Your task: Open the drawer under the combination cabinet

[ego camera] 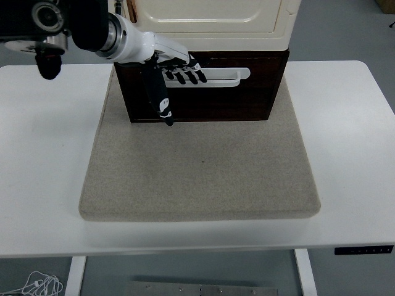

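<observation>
Presently the left hand point(170, 71) sits at the bench's far edge, fingers point(185, 75) open in front of the handle point(216, 76) of the dark drawer point(247, 98), thumb hanging down.

The white table point(345, 135) stretches right across the view, near edge at the bottom. Lying flat on it is a big beige mat point(200, 166) (rounded corners, set about centre), with bare tabletop showing left, right and in front. The combination cabinet point(203, 61) stands on the mat's far part.
</observation>
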